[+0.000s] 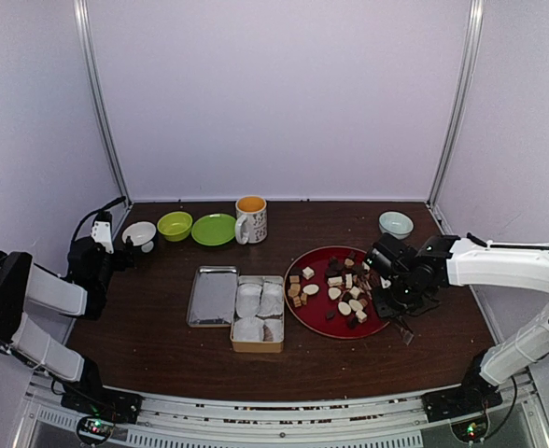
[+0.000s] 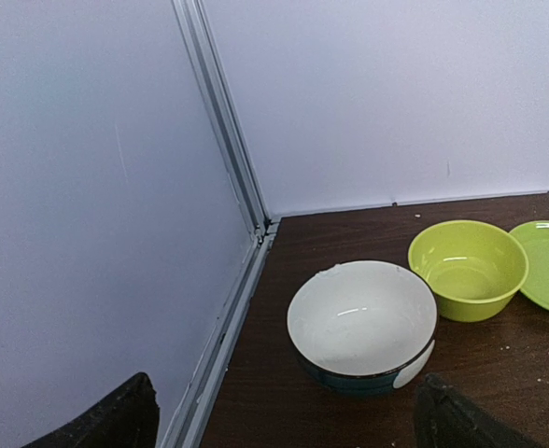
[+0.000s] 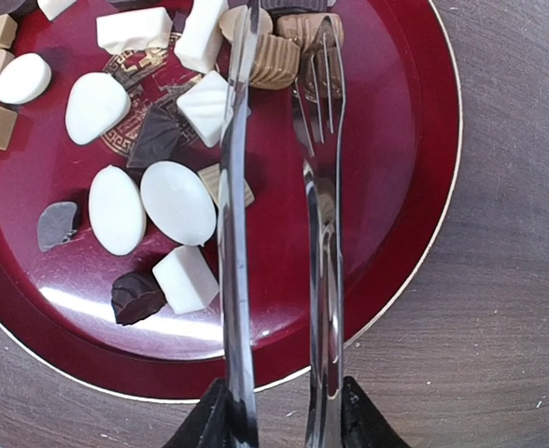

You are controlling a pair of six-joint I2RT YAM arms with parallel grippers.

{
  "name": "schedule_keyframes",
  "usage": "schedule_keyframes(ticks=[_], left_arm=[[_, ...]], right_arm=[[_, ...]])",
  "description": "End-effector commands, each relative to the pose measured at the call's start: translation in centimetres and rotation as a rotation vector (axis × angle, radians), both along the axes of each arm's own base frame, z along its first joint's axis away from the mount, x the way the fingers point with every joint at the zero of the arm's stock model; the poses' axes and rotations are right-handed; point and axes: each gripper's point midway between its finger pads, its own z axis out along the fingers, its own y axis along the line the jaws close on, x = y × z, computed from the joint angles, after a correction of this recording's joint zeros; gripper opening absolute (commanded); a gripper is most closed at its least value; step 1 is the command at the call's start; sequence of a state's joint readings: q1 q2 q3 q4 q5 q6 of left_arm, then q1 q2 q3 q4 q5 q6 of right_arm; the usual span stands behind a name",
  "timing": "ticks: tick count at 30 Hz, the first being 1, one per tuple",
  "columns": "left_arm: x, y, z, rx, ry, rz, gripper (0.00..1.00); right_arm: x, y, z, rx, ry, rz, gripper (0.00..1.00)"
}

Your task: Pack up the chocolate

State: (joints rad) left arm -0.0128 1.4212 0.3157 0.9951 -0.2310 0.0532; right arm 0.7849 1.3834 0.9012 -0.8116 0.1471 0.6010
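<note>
A: Scanning the top view: the chocolate point(image 1: 344, 285) lies heaped on the red plate point(image 1: 316, 322), centre right. The liner-filled tin point(image 1: 256, 347) sits just left of it, handy for packing.
B: Left wrist view?
A: Left gripper point(image 2: 284, 431) is spread wide and holds nothing. It sits by the white bowl point(image 2: 361, 322), probably to keep clear.
B: Right wrist?
A: Right gripper point(image 3: 284, 420) clamps the tongs point(image 3: 321, 243), and their tips flank a tan ridged piece point(image 3: 279, 63) at upper centre. I judge a pickup.

The metal tongs point(image 3: 232, 280) are gripped by the right gripper point(image 3: 284, 422) and held over a red plate point(image 3: 387, 140) where chocolate point(image 3: 177, 202) is scattered; a tan ridged piece point(image 3: 276, 61) is seen between their tips.
</note>
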Motion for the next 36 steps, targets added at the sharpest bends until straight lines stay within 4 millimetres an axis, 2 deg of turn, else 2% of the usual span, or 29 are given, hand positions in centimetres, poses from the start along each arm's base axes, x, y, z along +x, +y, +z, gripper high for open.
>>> schedule_keyframes(ticks=[1, 5, 9, 17, 22, 24, 31, 36], left_arm=[[0.1, 0.1, 1.0, -0.011, -0.050, 0.001, 0.98], [0.1, 0.1, 1.1, -0.012, -0.053, 0.002, 0.98], [0.1, 0.1, 1.0, -0.011, -0.050, 0.001, 0.98], [0.1, 0.2, 1.0, -0.011, -0.051, 0.002, 0.98], [0.1, 0.2, 1.1, -0.011, -0.052, 0.003, 0.98], [0.1, 0.2, 1.0, -0.011, -0.051, 0.002, 0.98], [0.1, 0.1, 1.1, -0.012, -0.053, 0.001, 0.98], [0.1, 0.1, 1.0, -0.011, -0.050, 0.001, 0.98]], right_arm=[[1.2, -0.1, 0.8, -0.009, -0.051, -0.020, 0.37], [1.2, 0.0, 0.7, -0.005, -0.048, -0.020, 0.39], [1.3, 0.2, 1.0, 0.002, -0.053, -0.020, 0.32], [1.5, 0.3, 4.5, 0.074, -0.137, 0.002, 0.31], [1.1, 1.4, 6.3, 0.177, -0.179, 0.061, 0.30], [0.8, 2.5, 7.1, 0.238, -0.184, 0.111, 0.29], [-0.9, 8.8, 9.8, 0.492, -0.185, 0.345, 0.25], [-1.9, 12.7, 10.4, 0.548, -0.174, 0.454, 0.25]])
